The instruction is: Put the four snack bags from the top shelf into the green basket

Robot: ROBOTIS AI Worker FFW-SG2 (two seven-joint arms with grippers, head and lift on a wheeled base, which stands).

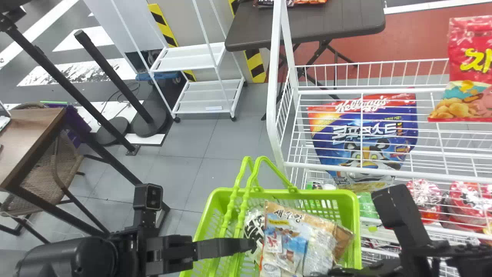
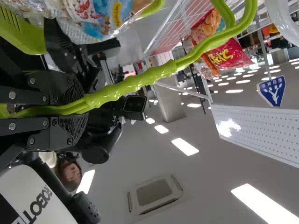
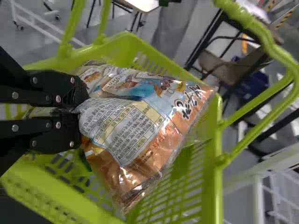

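Observation:
My left gripper is at the left part of the green basket; in the left wrist view, the left gripper is shut on the basket's green handle. Low in the head view, my right gripper reaches over the basket's near part. The right wrist view has the right gripper shut on the end of an orange-and-white snack bag, within the basket's rim. Other snack bags overlap there, among them a blue-and-tan bag and a black-and-white bag.
A white wire shelf rises right behind the basket, with a red snack bag on top and a blue cereal bag lower. Farther back stand a dark table and a white rack; a wooden desk is at left.

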